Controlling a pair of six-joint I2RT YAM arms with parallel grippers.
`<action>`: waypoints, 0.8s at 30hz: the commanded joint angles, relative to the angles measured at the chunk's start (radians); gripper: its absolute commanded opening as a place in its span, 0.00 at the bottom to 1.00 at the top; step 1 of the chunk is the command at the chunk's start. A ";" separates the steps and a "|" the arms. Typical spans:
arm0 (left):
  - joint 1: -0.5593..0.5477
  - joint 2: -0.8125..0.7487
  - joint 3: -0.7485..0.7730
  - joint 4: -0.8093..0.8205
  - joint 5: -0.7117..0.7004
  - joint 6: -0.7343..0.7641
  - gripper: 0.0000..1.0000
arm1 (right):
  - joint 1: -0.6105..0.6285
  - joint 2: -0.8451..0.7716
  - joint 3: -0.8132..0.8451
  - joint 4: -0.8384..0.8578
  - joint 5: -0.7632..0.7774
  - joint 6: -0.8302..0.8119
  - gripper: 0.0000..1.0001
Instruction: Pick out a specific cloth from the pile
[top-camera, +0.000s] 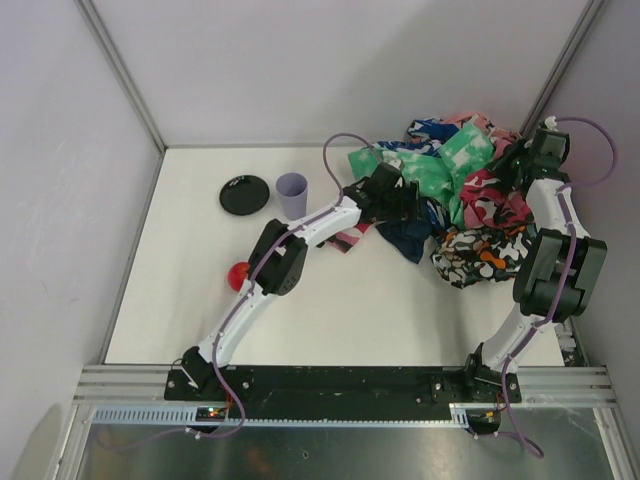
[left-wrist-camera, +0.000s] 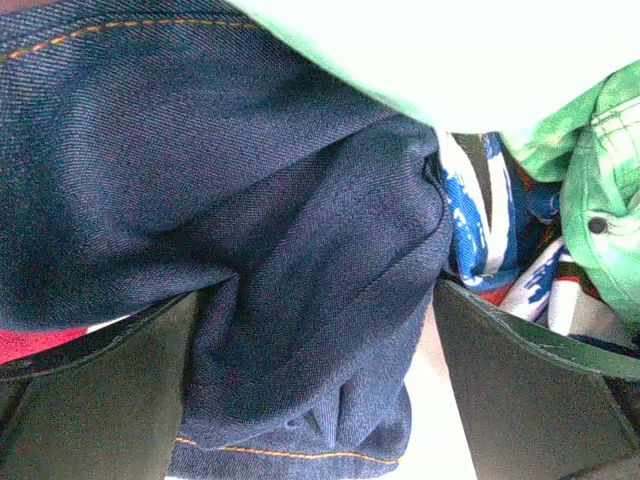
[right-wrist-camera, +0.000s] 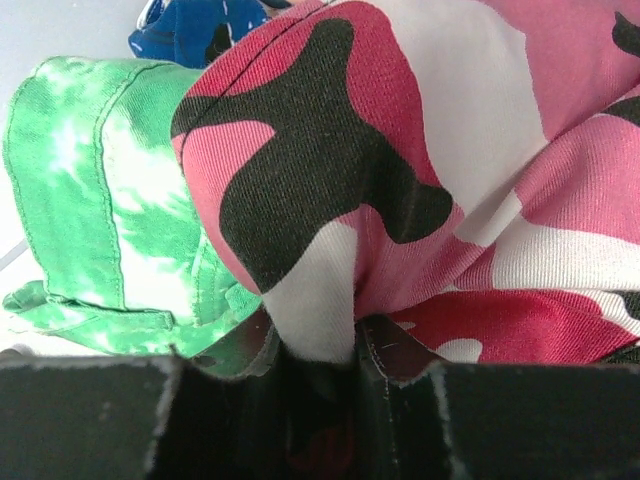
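Note:
The cloth, dark blue denim with orange stitching (left-wrist-camera: 250, 200), fills the left wrist view, bunched between the two fingers. From above it hangs dark (top-camera: 405, 240) at the pile's near left edge. My left gripper (top-camera: 400, 200) (left-wrist-camera: 318, 400) is open around this fold. The pile (top-camera: 470, 215) lies at the back right: green-white tie-dye (top-camera: 440, 165), pink camouflage (top-camera: 490, 195), orange-black camouflage (top-camera: 475, 250). My right gripper (top-camera: 515, 160) (right-wrist-camera: 315, 340) is shut on a fold of the pink camouflage garment (right-wrist-camera: 400, 150), with the tie-dye (right-wrist-camera: 90, 200) to its left.
A purple cup (top-camera: 292, 193) and a black dish (top-camera: 244, 194) stand left of the pile. A red ball (top-camera: 238, 276) lies beside the left arm. A blue-red-white print (left-wrist-camera: 480, 230) sits behind the denim. Walls close in at the back and on both sides.

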 joint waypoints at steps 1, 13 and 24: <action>-0.044 0.043 0.064 0.001 0.010 -0.045 1.00 | 0.009 0.030 -0.028 -0.050 -0.049 0.015 0.00; -0.156 0.029 0.063 -0.027 -0.253 0.048 0.45 | 0.041 0.023 -0.060 -0.070 0.009 0.008 0.00; -0.140 -0.275 0.147 -0.036 -0.227 0.319 0.01 | 0.067 0.014 -0.061 -0.136 0.158 -0.022 0.00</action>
